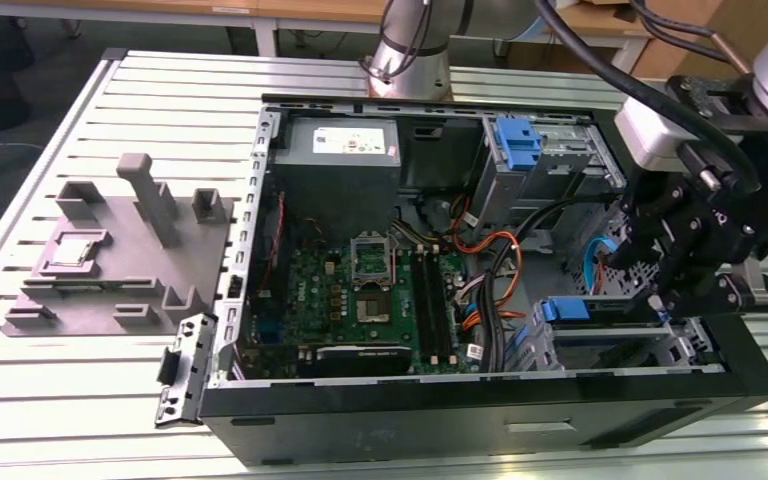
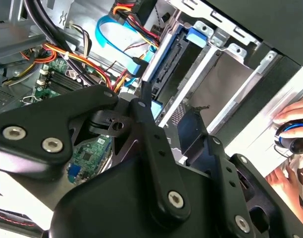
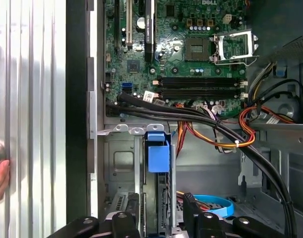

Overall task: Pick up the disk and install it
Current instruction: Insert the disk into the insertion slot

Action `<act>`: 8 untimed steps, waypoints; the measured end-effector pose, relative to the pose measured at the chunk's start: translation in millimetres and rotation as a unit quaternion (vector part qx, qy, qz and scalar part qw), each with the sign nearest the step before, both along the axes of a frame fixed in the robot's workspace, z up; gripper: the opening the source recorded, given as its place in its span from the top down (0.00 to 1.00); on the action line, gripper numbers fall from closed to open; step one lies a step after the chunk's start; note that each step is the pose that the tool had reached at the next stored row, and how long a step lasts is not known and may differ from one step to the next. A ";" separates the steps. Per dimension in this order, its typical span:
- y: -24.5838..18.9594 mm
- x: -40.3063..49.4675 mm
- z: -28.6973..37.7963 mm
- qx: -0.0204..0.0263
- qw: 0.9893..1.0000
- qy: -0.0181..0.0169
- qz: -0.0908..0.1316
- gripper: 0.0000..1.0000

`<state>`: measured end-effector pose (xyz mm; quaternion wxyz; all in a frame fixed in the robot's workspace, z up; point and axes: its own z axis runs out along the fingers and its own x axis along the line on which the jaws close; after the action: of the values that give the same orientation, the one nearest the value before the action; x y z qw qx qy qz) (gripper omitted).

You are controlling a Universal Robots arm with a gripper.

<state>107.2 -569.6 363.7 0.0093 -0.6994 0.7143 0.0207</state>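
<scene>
Silver metal hard disk (image 1: 571, 310), blue plastic rails: seated in black tower case (image 1: 491, 420) at four o'clock, exterior view. Black gripper (image 3: 160, 197) astride, fingers spread.

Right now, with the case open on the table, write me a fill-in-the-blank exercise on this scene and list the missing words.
1. The gripper hangs over the computer case at the exterior view's ____ side.
2. The disk in the drive bay carries a ____ plastic tab.
3. On the table, to the exterior view's left of the case, stands a ____ fixture.

Missing words: right; blue; grey.
</scene>
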 end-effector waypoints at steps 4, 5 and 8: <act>5.5 -0.8 -2.0 0.000 1.000 0.000 0.000 0.52; 6.8 -0.9 -2.5 0.000 1.000 0.000 0.000 0.52; 9.0 -1.1 -4.0 0.000 1.000 0.000 0.000 0.52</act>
<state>106.2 -560.6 359.8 0.0094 -0.6994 0.7143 0.0208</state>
